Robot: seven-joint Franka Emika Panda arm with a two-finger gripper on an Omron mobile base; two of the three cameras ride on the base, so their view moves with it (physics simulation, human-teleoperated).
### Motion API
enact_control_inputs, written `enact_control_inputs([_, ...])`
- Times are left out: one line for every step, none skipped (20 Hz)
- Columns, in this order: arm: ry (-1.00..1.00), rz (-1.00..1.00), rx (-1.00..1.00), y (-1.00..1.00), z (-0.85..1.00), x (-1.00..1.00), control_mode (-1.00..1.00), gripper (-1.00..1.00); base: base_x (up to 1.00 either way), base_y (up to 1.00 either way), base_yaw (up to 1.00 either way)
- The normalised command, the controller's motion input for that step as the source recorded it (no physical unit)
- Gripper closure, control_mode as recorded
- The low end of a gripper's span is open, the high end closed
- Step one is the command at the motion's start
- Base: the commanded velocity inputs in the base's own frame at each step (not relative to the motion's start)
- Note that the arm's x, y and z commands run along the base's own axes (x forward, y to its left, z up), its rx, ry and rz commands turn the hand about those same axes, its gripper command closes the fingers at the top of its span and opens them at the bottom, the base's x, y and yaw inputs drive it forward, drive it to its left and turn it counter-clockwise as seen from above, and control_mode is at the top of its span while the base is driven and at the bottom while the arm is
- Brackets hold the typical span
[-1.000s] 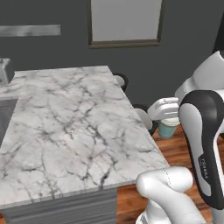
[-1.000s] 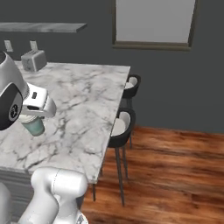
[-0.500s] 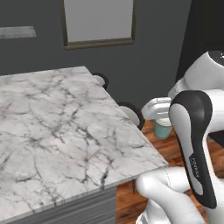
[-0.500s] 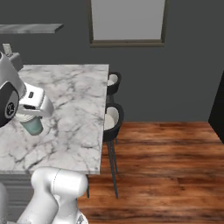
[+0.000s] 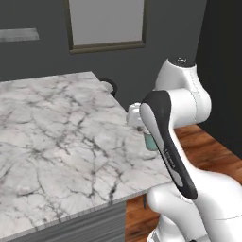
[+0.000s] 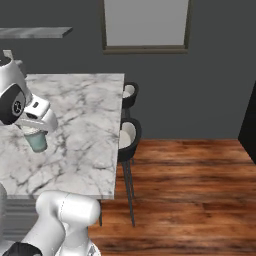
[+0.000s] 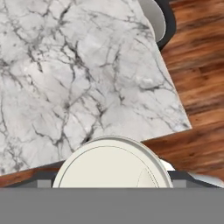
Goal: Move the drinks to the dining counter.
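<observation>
A white robot arm carries a teal paper cup (image 6: pixel 36 141) with a white lid above the marble dining bench (image 6: pixel 85 130) in a simulated kitchen, the pincer (image 6: pixel 35 131) clamped wide around the cup's upper part just under the lid. In the right base view the cup hangs clear of the slab, over its near portion and well in from the overhanging edge where two dark stools (image 6: pixel 128 136) stand on the wood floor (image 6: pixel 190 190). From the left base view only a sliver of the teal cup (image 5: pixel 150 142) peeks out behind the arm's dark-trimmed forearm, near the slab's right edge. The camera on the hand looks straight down on the round white lid (image 7: pixel 113 164), with veined marble (image 7: pixel 78 65) spread beyond it and the bench's corner and floorboards off to one side. The step in hand appears to be the delivery of the first drink: transport looks nearly done, and the cup is not yet set down. The next move likely calls for a steady descent until the base meets the marble, keeping the cup upright, then opening the pincer and lifting away without tipping the cup. The dark-purple drink would remain to be fetched.
</observation>
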Motion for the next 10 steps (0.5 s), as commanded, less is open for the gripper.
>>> enact_control_inputs([0.17,0.00,0.03,0.00,-0.36,0.61,-1.00,1.00,0.00,0.00,0.00])
enact_control_inputs([0.14,0.01,0.04,0.05,-0.38,0.53,-1.00,1.00,0.00,0.00,0.00])
enact_control_inputs([0.11,0.05,0.05,0.00,-0.37,0.57,-1.00,1.00,0.00,0.00,0.00])
enact_control_inputs([0.06,0.07,0.05,0.00,-0.41,0.55,-1.00,1.00,0.00,0.00,0.00])
enact_control_inputs([0.03,0.10,0.05,0.00,-0.45,0.57,-1.00,1.00,0.00,0.00,0.00])
enact_control_inputs([0.00,0.10,0.06,0.01,-0.49,0.52,-1.00,1.00,0.00,0.00,0.00])
enact_control_inputs([0.00,0.11,0.07,0.00,-0.49,0.49,-1.00,1.00,0.00,0.00,0.00])
enact_control_inputs([0.00,0.12,0.05,0.00,-0.45,0.44,-1.00,1.00,0.00,0.00,0.00])
enact_control_inputs([0.00,0.11,0.05,0.00,-0.35,0.39,-1.00,1.00,0.00,0.00,0.00])
enact_control_inputs([0.00,0.12,0.05,0.00,-0.30,0.34,-1.00,1.00,0.00,0.00,0.00])
